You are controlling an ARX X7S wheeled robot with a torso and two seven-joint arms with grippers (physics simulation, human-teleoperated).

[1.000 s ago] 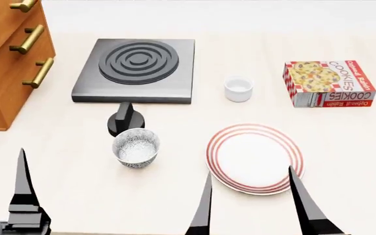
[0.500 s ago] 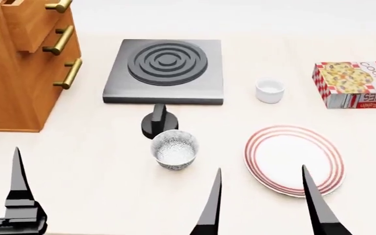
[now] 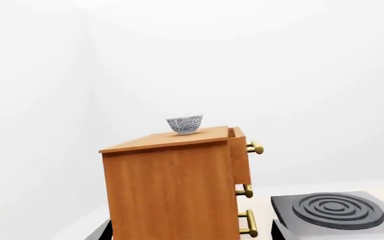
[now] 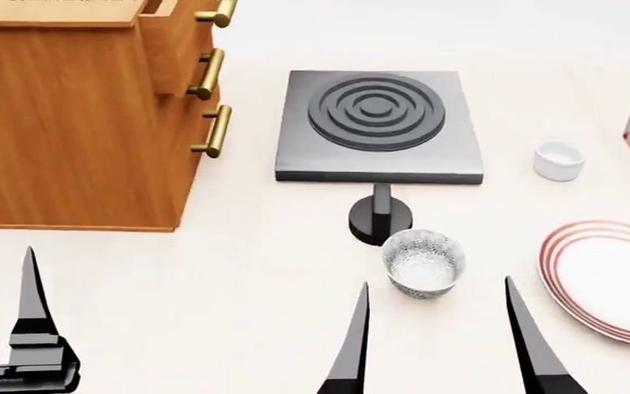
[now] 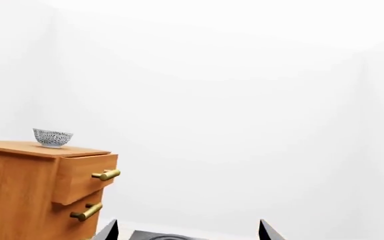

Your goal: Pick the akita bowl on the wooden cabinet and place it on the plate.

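Two black grippers, our left and our right, hang open over bare table. The small mottled pale akita bowl sits on the smooth orange-brown wooden cabinet, near its edge. The red-ringed white plate has slid to our right.

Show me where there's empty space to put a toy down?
The bare cream tabletop in front of the orange-brown wooden cabinet is free. It's crowded around the grey stove slab, its black knob and the patterned bowl.
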